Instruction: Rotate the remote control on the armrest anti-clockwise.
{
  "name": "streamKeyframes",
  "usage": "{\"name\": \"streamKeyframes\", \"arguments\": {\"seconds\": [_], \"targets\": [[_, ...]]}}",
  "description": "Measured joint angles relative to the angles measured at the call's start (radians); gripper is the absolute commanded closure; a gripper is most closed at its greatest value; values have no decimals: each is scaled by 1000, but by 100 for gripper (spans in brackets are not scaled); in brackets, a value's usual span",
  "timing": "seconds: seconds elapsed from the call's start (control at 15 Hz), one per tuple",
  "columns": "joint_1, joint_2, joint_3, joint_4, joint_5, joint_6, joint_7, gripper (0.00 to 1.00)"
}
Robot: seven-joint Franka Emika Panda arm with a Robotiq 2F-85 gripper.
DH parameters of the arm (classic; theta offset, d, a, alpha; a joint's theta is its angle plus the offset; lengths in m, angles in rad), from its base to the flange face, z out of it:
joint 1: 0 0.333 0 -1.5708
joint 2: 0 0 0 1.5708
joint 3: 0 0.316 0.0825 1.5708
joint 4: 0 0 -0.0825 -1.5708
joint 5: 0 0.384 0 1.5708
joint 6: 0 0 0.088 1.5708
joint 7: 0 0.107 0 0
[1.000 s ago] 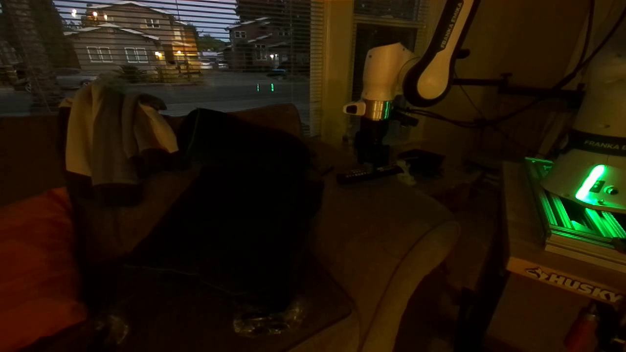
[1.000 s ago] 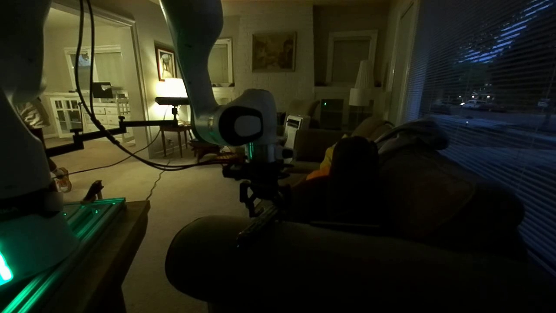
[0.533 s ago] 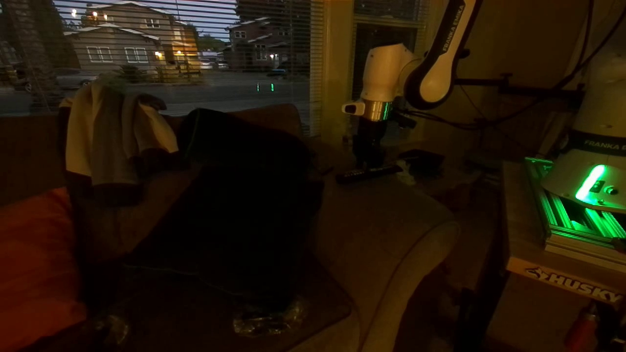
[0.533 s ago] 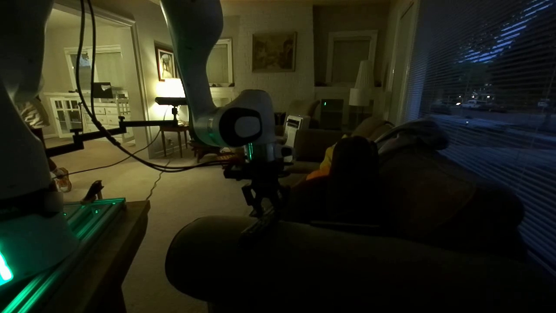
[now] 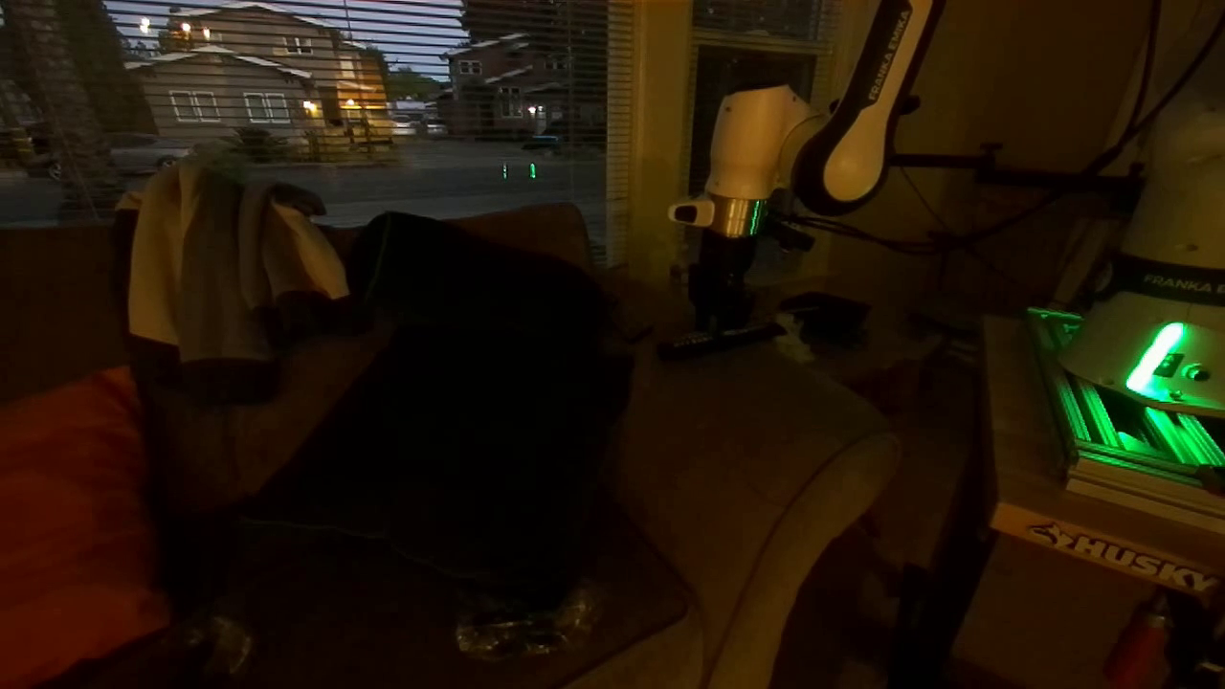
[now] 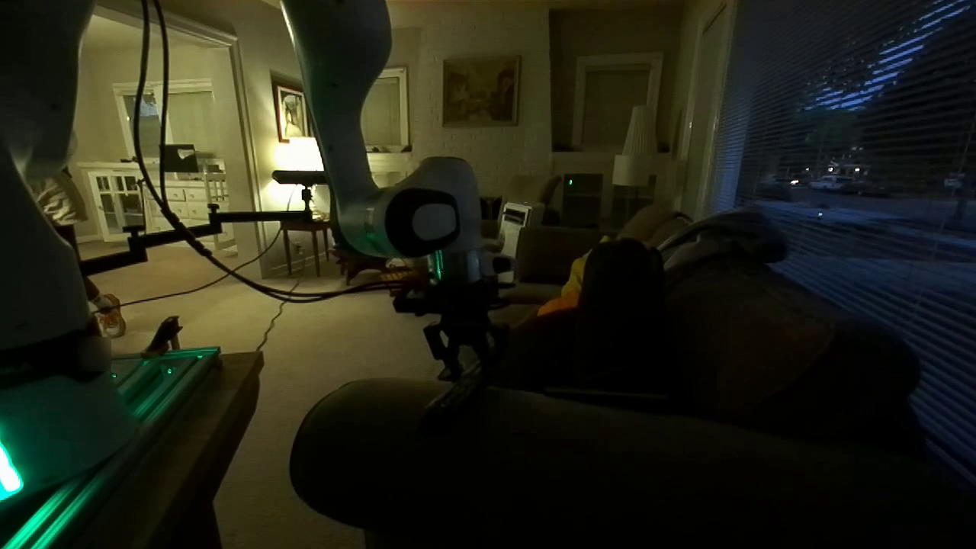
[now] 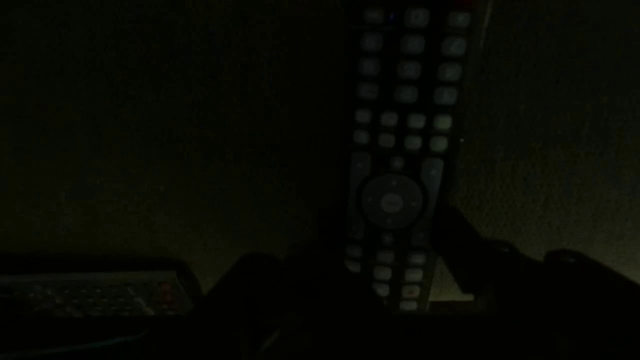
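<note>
A long black remote control [image 7: 392, 202] with pale buttons runs lengthwise through the wrist view. My gripper [image 7: 387, 222] has its dark fingers against both long sides of it, shut on it just below the round pad. In both exterior views the remote control [image 5: 684, 346] [image 6: 450, 400] rests on the sofa's armrest [image 5: 766, 440] [image 6: 358, 435]. The gripper [image 5: 720, 323] [image 6: 463, 374] points straight down over it. The wrist picture is very dark, so the left finger's outline is hard to make out and hides some lower buttons.
A second, greyer remote [image 7: 115, 295] with red buttons lies at lower left in the wrist view. Beside the armrest in an exterior view are a dark flat object [image 5: 828, 314] and a small pale item [image 5: 794, 337]. Dark cushions [image 5: 459, 440] fill the sofa's corner.
The fingers have closed in from a wide stance onto the remote control's sides. My hand shifted very slightly, and is moving now.
</note>
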Motion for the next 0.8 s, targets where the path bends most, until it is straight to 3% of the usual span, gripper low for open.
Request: {"name": "streamKeyframes", "arguments": {"seconds": [0.47, 0.8], "targets": [[34, -83, 11, -27, -159, 1, -118, 72], [-11, -136, 81, -59, -249, 1, -272, 72]]}}
